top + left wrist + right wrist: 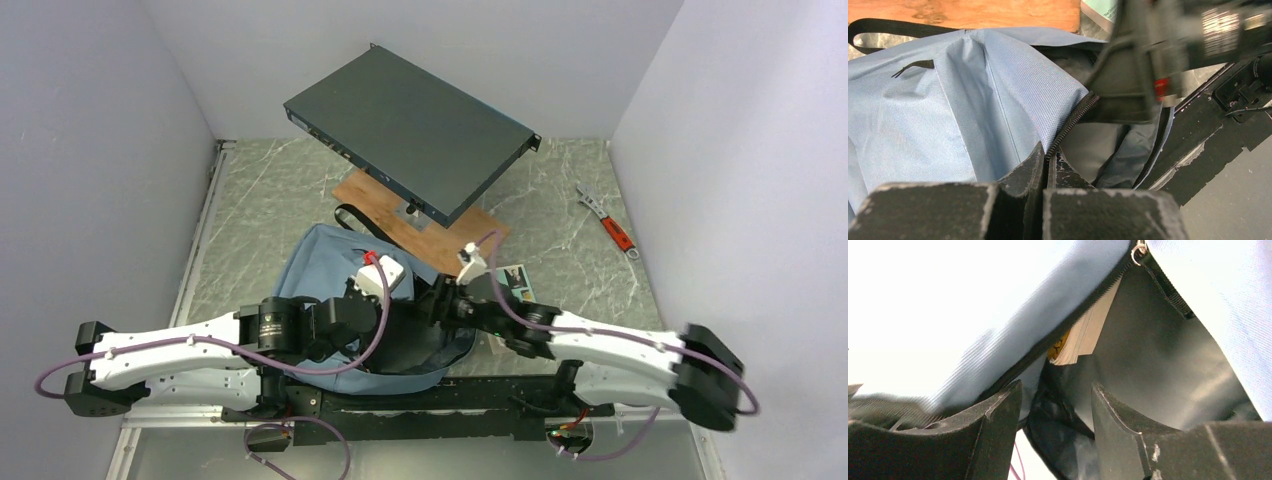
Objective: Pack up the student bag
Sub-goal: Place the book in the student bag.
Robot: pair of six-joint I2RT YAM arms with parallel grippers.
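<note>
The student bag [315, 262], soft blue-grey fabric, lies at the near middle of the table. My left gripper [388, 296] is shut on the bag's zipper edge [1073, 117] and holds the opening up; its jaws [1050, 152] pinch the black zipper teeth. My right gripper [440, 300] is open and empty at the mouth of the bag, with the dark lining [1158, 365] between and beyond its jaws [1056, 385]. A book [1087, 330] with white page edges stands inside the bag. The right gripper also shows in the left wrist view [1128, 90].
A dark flat metal box [410, 130] rests tilted on a wooden board [420, 225] behind the bag. A small book [515, 278] lies right of the bag. A red-handled wrench [607, 223] lies at the far right. Grey walls close in both sides.
</note>
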